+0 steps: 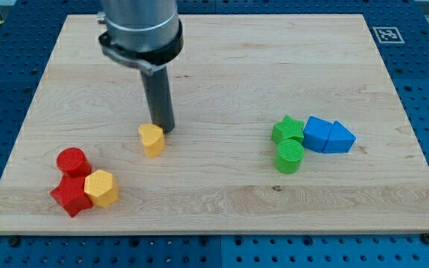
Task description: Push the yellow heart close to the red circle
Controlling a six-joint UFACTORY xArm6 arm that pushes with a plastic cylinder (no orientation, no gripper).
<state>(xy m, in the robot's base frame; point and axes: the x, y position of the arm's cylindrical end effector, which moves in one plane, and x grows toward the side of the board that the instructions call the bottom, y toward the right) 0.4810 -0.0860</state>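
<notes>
The yellow heart [152,139] lies left of the board's middle. My tip [162,129] stands right against its upper right side, touching or nearly touching it. The red circle [72,161] lies at the lower left, well apart from the heart, down and to the view's left of it.
A red star [71,195] and a yellow hexagon [101,187] sit just below the red circle. On the right, a green star [288,129], a green circle [290,157], a blue cube [318,134] and a blue triangle [339,138] cluster together. The wooden board [222,67] has a blue pegboard around it.
</notes>
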